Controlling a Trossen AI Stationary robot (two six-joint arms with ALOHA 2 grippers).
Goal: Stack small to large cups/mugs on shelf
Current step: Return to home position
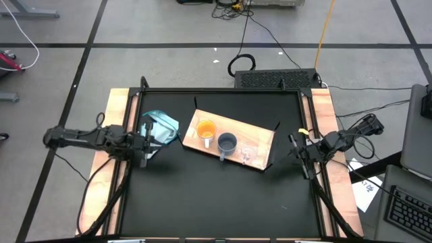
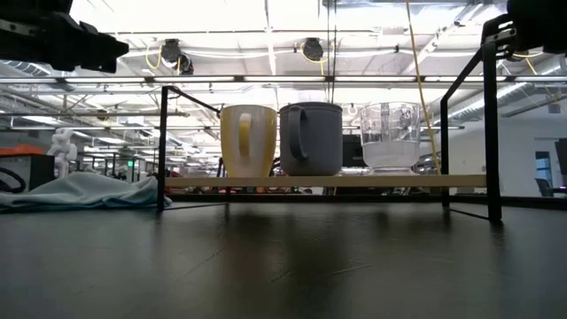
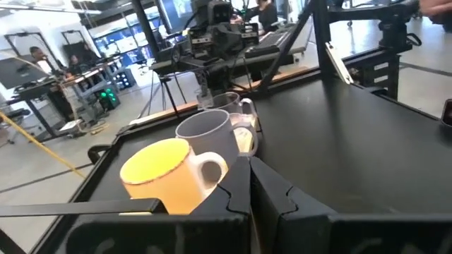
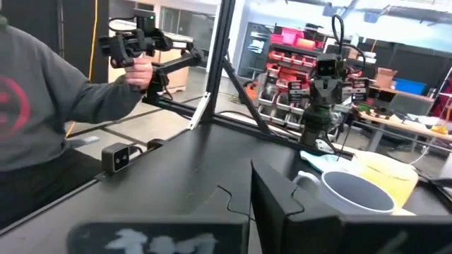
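Presently found orange mug, grey mug and clear cup upright in a row on the shelf, middle of the counter, with left tool and right tool at opposite counter edges, both closed and empty. Judged at risk: left tool clipping the shelf bracket on a wide swing, toppling the row. Seen seated level only in low view; tool clearance only in high view.

text: none legible | brands, numbers: none | red emblem on person's grey top: unreadable
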